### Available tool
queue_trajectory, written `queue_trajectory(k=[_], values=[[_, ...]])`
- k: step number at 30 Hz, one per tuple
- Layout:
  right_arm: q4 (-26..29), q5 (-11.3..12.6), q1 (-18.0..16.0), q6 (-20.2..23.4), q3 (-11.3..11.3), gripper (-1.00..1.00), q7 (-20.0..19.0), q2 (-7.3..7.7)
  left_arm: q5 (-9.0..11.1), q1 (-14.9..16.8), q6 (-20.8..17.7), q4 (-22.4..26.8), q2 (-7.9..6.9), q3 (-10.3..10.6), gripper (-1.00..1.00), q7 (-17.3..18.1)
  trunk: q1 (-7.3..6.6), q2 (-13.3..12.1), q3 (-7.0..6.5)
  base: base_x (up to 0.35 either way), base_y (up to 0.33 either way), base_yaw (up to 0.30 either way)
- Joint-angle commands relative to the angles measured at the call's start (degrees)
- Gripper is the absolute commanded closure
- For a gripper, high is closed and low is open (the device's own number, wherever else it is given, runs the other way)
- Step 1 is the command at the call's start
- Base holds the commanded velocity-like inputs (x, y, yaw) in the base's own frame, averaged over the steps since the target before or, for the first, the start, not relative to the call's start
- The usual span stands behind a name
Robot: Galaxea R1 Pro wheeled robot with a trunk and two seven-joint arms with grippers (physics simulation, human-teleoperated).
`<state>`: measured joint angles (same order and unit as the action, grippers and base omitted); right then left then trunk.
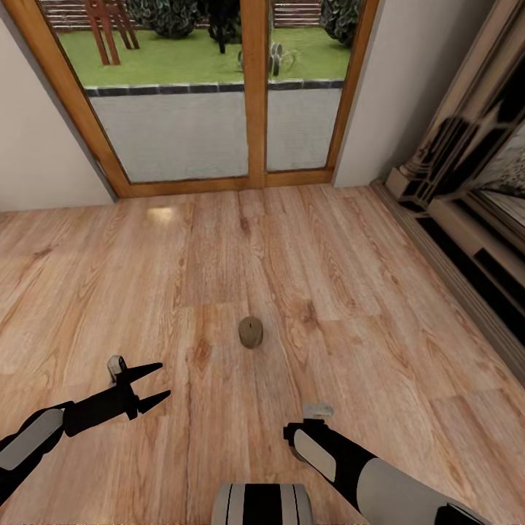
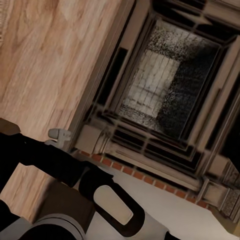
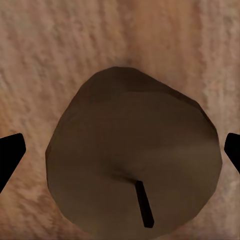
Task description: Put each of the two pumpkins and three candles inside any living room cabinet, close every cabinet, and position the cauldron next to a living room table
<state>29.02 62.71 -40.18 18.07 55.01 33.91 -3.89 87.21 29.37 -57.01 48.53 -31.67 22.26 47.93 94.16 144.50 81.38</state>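
Right gripper (image 3: pixel 122 154) hung spread astride the candle (image 3: pixel 132 150); best lowered centred before clenching, while left gripper (image 1: pixel 165 380), 9 o'clock of it, also gaped.

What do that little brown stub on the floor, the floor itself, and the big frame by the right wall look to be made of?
The candle looks like matte beige-tan wax: a dull, smooth top with a dark wick, seen close in the right wrist view. The floor looks like varnished wood planks, with grain, plank seams and a soft glare patch. The fireplace looks like carved pale stone, though painted wood is possible; brick edging shows along its side in the left wrist view.
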Motion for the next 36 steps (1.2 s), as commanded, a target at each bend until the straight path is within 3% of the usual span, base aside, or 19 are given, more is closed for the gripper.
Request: queue_trajectory(k=[1,13,17,27,28,36], values=[[0.08,0.22,-0.07,0.21,0.36,-1.0,0.37,0.03,0.24,0.05,-0.21,-0.04,-0.06,0.24,-1.0,0.24,0.01,0.03,0.27,0.0,0.0,0.0],[0.08,0.22,-0.07,0.21,0.36,-1.0,0.37,0.02,0.24,-0.02,-0.21,-0.02,-0.06,0.24,-1.0,0.24,0.04,0.05,0.49,0.0,0.0,0.0],[0.08,0.22,-0.07,0.21,0.36,-1.0,0.37,0.02,0.24,-0.02,-0.21,-0.02,-0.06,0.24,-1.0,0.24,0.14,0.1,1.37,0.0,0.0,0.0],[0.08,0.22,-0.07,0.21,0.36,-1.0,0.37,0.02,0.24,-0.02,-0.21,-0.02,-0.06,0.26,-1.0,0.24,0.14,0.1,1.37,0.0,0.0,0.0],[0.08,0.22,-0.07,0.21,0.36,1.0,0.37,0.02,0.24,-0.02,-0.21,-0.02,-0.06,0.29,-1.0,0.22,0.14,0.1,1.37,0.0,0.0,0.0],[0.08,0.14,-0.07,0.19,0.36,1.0,0.37,0.02,0.21,-0.02,-0.21,-0.02,-0.06,0.33,-1.0,0.24,0.14,0.1,1.37,0.0,0.0,0.0]])
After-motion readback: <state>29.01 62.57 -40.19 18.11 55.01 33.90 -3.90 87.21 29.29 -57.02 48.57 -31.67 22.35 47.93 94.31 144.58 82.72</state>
